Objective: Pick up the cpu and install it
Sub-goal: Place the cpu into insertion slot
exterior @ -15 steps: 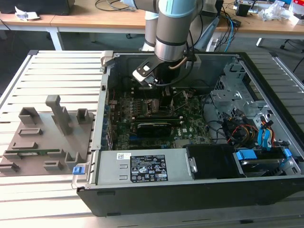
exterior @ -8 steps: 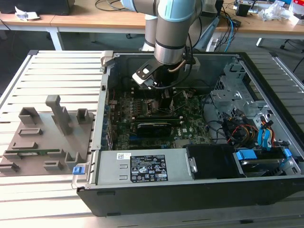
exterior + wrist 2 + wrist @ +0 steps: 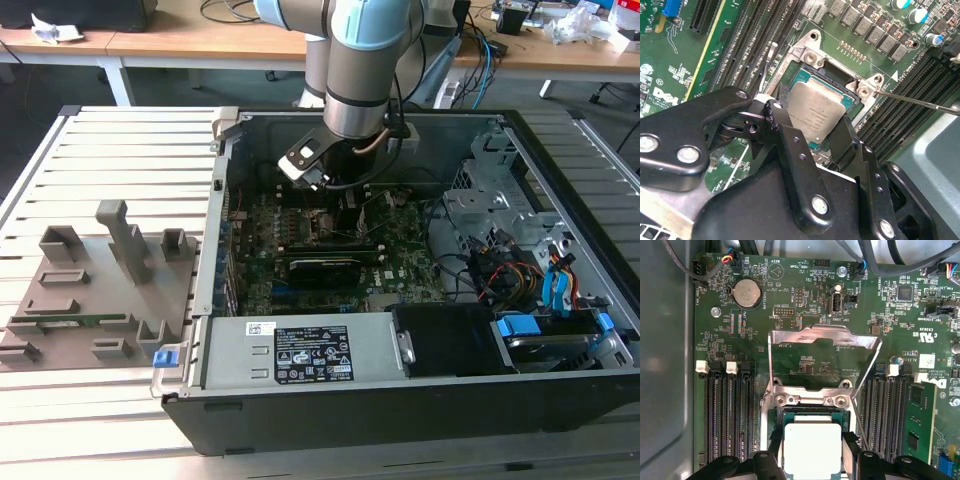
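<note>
**Q:** Where is the cpu?

**A:** The cpu (image 3: 817, 112), a small square chip with a silvery top, lies flat and squarely over the socket (image 3: 811, 56), inside the socket's metal frame. A thin green border of the socket shows around it. I cannot tell whether it is fully seated or just above the contacts.

**Q:** What is the gripper doing?

**A:** The gripper (image 3: 810, 119) is directly over the socket. Its two black fingers (image 3: 783, 131) are about half open and press against opposite edges of the cpu, gripping it.

**Q:** What surrounds the socket?

**A:** In the first wrist view, the socket's load plate (image 3: 822, 335) is swung open, clear of the chip. The thin lever (image 3: 920, 100) juts out from one corner of the socket. Rows of dark memory slots (image 3: 725, 415) run along both sides of the socket. A coin battery (image 3: 746, 293) sits past the open plate.

**Q:** And farther out?

**A:** In the exterior view, the socket is on a green motherboard (image 3: 400, 265) inside an open black computer case (image 3: 400, 400). The arm (image 3: 360, 80) reaches down into the case above the socket. A grey fixture plate (image 3: 90, 290) with upright blocks lies well apart from the socket. It is outside the case on a slatted table (image 3: 100, 430), toward the exterior view's left.
</note>
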